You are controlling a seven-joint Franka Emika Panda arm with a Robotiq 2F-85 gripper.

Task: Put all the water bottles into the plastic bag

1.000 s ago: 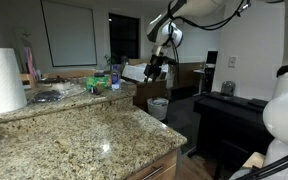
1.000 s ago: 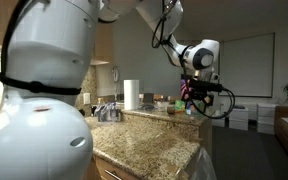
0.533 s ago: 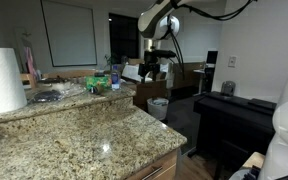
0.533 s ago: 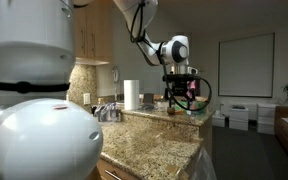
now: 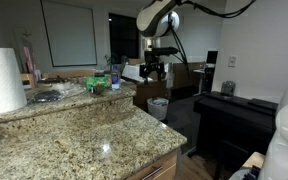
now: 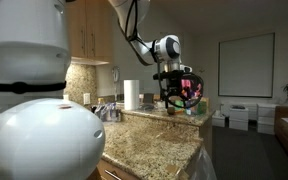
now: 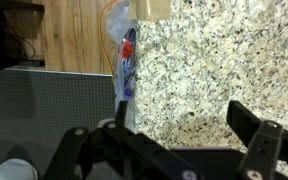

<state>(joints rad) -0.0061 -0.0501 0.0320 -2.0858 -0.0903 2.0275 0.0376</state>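
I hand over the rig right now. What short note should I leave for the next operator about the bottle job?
Tool: open, empty, above the granite counter.
Things: the wrist view shows what looks like one bottle, red and blue label, at the counter edge; other bottles are too small to tell.
Done: one bottle seen bagged.
Left: probably every other bottle.

Speckled beige granite worktop (image 5: pixel 84 135): polished, glossy stone. Large white paper-towel roll (image 5: pixel 2 80): matt paper. Brown cabinet panel (image 7: pixel 79 35): smooth wood grain. Black tool (image 7: pixel 169 145): matt finish.
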